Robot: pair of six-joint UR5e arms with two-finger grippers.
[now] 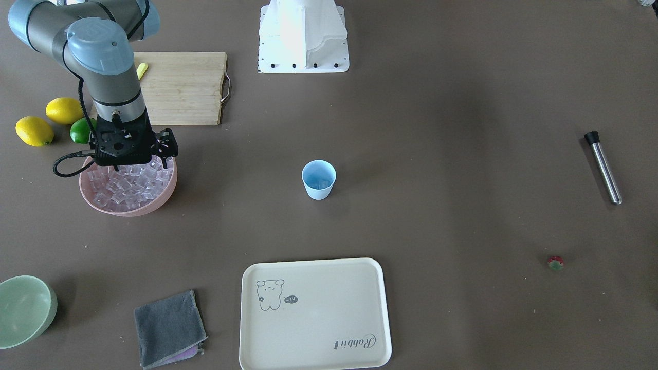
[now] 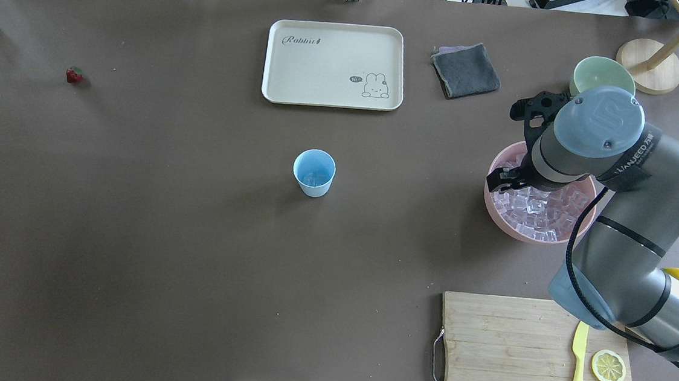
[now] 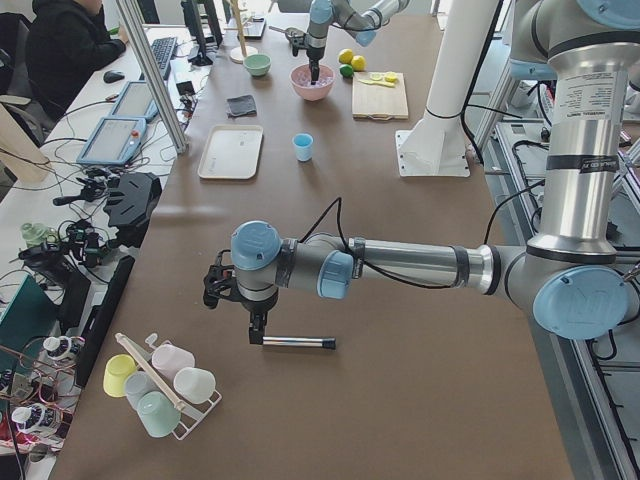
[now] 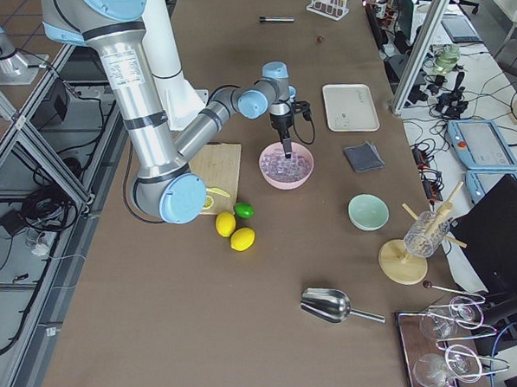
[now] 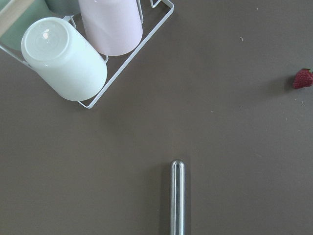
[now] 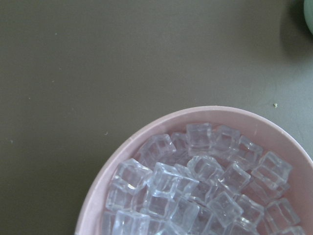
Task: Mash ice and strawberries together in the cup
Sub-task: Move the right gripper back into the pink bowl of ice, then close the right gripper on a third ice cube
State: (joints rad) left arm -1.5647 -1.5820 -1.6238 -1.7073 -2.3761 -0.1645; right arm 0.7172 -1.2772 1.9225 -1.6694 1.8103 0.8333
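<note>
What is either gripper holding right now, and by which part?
Nothing: the right gripper is among the ice in the pink bowl, jaws open. The left gripper is by the muddler, jaws open too.

Near arm (image 3: 400,262) stretches across the table (image 3: 400,410), its left gripper (image 3: 257,334) pointing down right at one end of a steel rod (image 3: 300,343) lying flat — the jaws stand wide open. A rack of pastel cups (image 3: 160,385) sits close by — the cup (image 3: 303,147) is way down the table.

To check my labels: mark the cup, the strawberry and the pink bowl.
cup (image 2: 314,175), overhead exterior view, on its blue inside.
strawberry (image 2: 74,76), overhead exterior view, on its red body.
pink bowl (image 1: 128,210), exterior front-facing view, on its near outer wall.
</note>
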